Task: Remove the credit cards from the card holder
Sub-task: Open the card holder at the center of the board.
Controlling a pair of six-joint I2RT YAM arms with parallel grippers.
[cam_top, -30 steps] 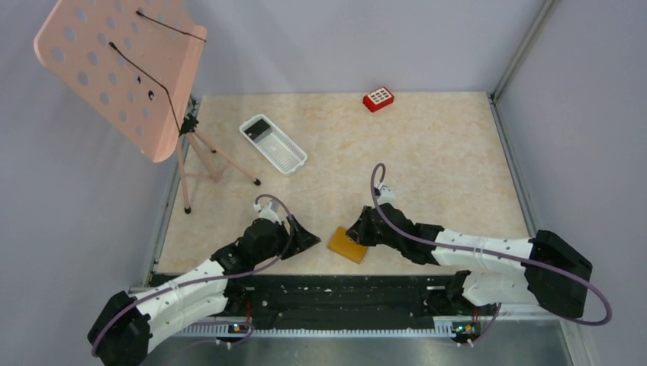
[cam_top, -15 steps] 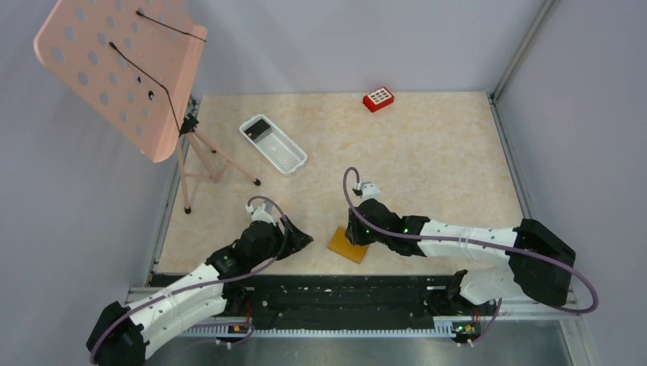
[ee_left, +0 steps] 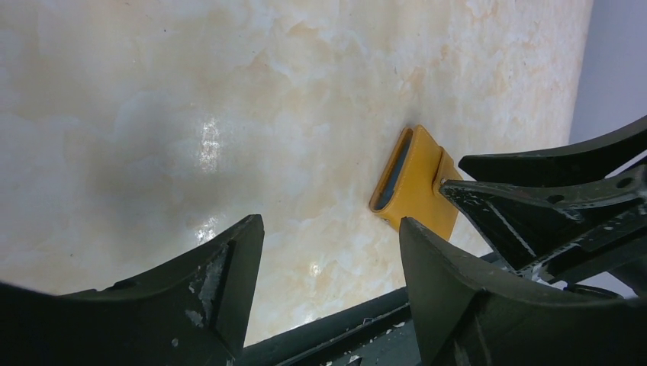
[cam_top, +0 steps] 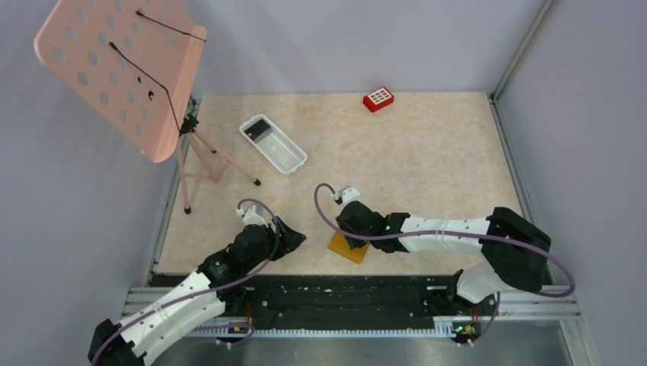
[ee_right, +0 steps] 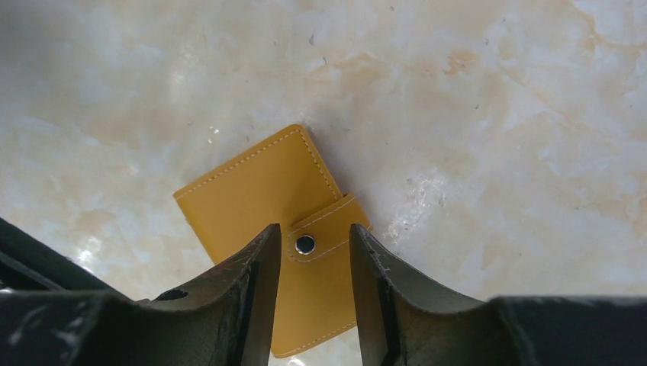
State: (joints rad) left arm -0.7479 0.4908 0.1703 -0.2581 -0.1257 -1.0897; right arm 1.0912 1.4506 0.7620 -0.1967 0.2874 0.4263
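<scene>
Right arm stretched left along the near edge of the table [cam_top: 427,145], wrist bent down; right gripper [ee_right: 313,229] sits straight over the card holder [ee_right: 252,191]; fingers [ee_right: 255,267] partly spread, nothing clamped between them; they straddle the snap strap [ee_right: 324,232], stud in the gap; can't tell whether the tips touch the cover.

Left arm angled up and right from its base, low over the table; left gripper [ee_left: 332,229] spread wide and empty; holder lies beyond its tips, off to the right, apart from them.

Holder lies flat near the table's front edge, closed, strap snapped shut; left wrist view shows a dark grey-blue edge at its open end.

One dark card [cam_top: 259,127] lies in the white tray [cam_top: 286,156], far-left end, well apart from both grippers.
</scene>
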